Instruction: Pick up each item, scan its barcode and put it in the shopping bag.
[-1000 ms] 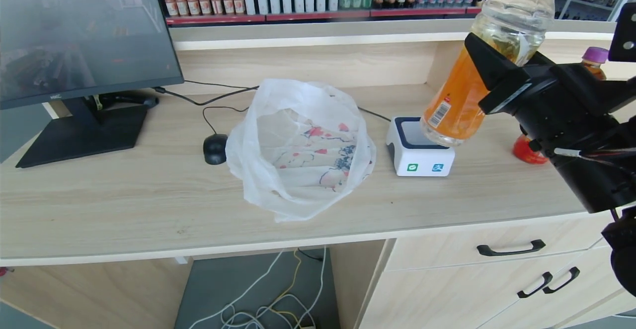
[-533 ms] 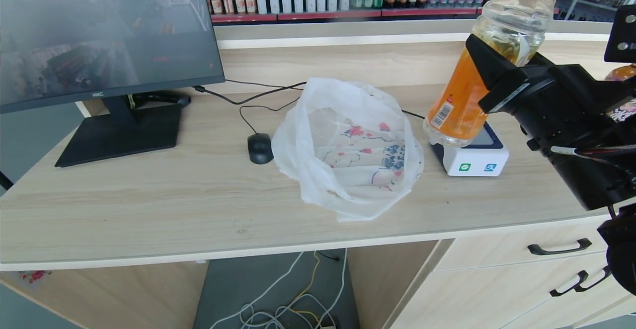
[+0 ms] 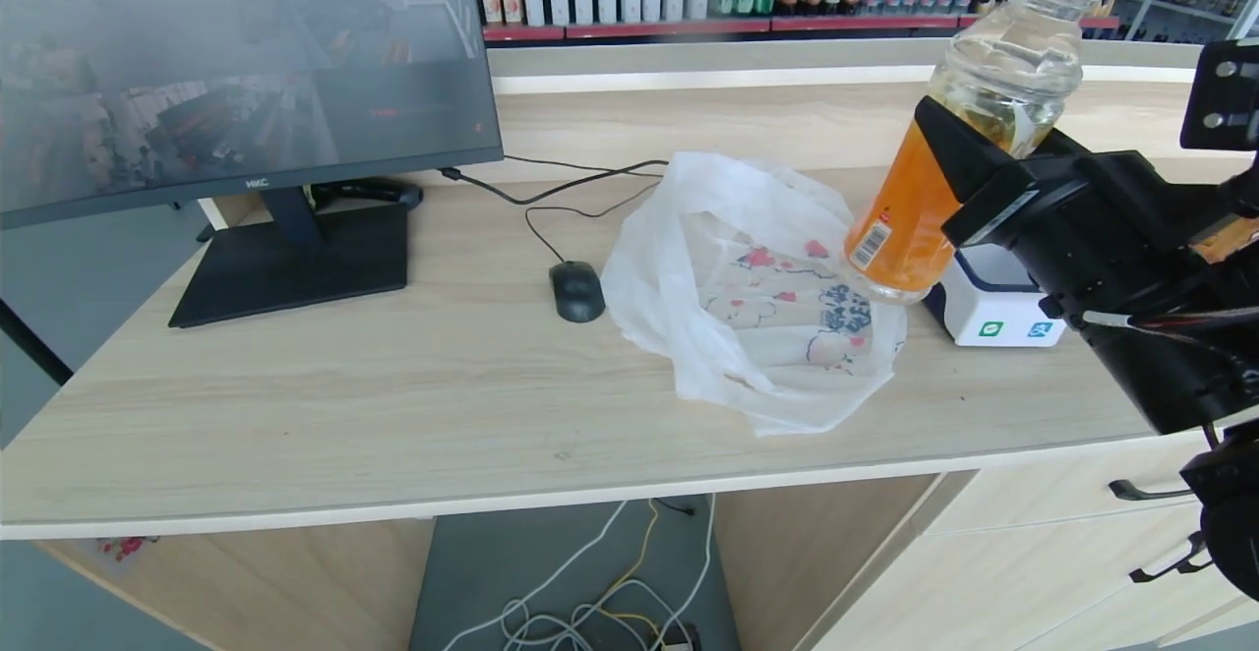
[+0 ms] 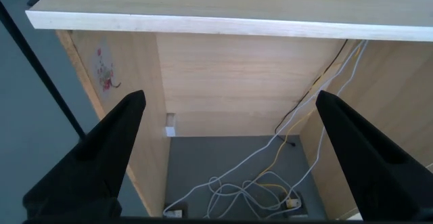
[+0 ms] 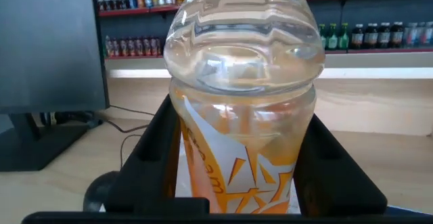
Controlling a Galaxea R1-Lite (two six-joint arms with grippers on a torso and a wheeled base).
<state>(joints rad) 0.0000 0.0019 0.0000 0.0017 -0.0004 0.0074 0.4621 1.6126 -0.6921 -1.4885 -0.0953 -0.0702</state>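
Observation:
A bottle of orange drink (image 3: 925, 179) with a white cap hangs tilted in the air, its barcode facing the camera. My right gripper (image 3: 969, 154) is shut on it around the middle. The bottle's base is over the right rim of the white shopping bag (image 3: 757, 297), which lies open on the counter. The white scanner (image 3: 993, 312) stands just right of the bag, partly behind the bottle. In the right wrist view the bottle (image 5: 243, 116) sits between the black fingers (image 5: 149, 163). My left gripper (image 4: 230, 116) is open, low in front of the counter, holding nothing.
A monitor (image 3: 236, 71) on a black stand is at the back left, and a black mouse (image 3: 577, 291) lies left of the bag. The wooden counter (image 3: 393, 405) has free room in front. Drawers (image 3: 1146, 489) are below right, cables (image 3: 590, 602) under the counter.
The head view has shifted, so everything slid right in the picture. The bottle in my right gripper went from above the scanner to above the bag's right rim.

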